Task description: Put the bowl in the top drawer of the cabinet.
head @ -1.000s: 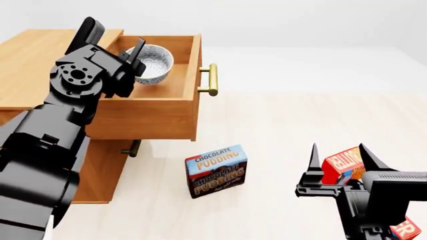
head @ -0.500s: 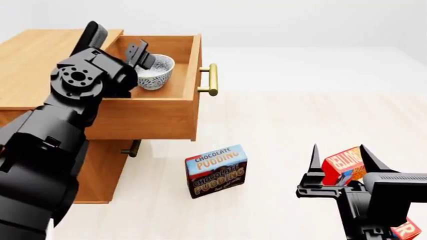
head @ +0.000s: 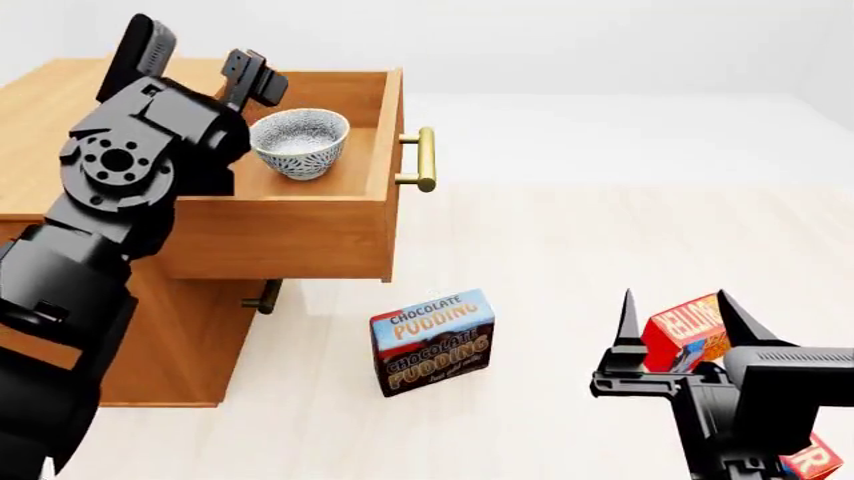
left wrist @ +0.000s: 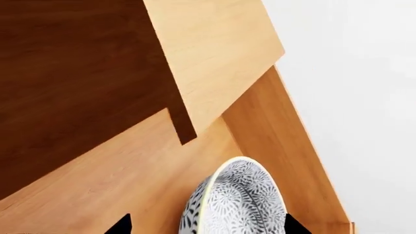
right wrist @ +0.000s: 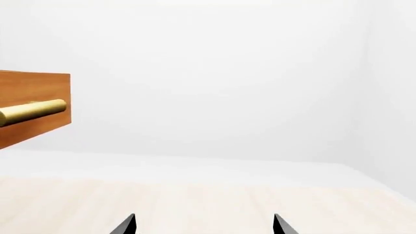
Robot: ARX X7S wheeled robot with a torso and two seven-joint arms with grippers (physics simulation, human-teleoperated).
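The speckled white-grey bowl [head: 300,141] stands upright inside the pulled-out top drawer [head: 286,236] of the light-brown cabinet [head: 64,118]. In the left wrist view the bowl [left wrist: 237,202] rests on the drawer floor [left wrist: 117,180]. My left gripper [head: 254,78] hovers above the drawer's back left, clear of the bowl, and is open. In its own view the left gripper [left wrist: 204,226] shows two dark fingertips spread wide either side of the bowl. My right gripper [head: 678,318] is low at the front right, open and holding nothing.
The drawer's brass handle [head: 420,159] sticks out to the right, and the lower drawer's handle [head: 267,297] shows beneath. A chocolate pudding box [head: 431,342] stands on the floor below the drawer. A red box [head: 685,330] sits behind the right gripper, another [head: 811,458] at the bottom right.
My left gripper has come off the bowl's rim and risen up and back to the left. The bowl now stands free in the drawer. The right arm has not moved.
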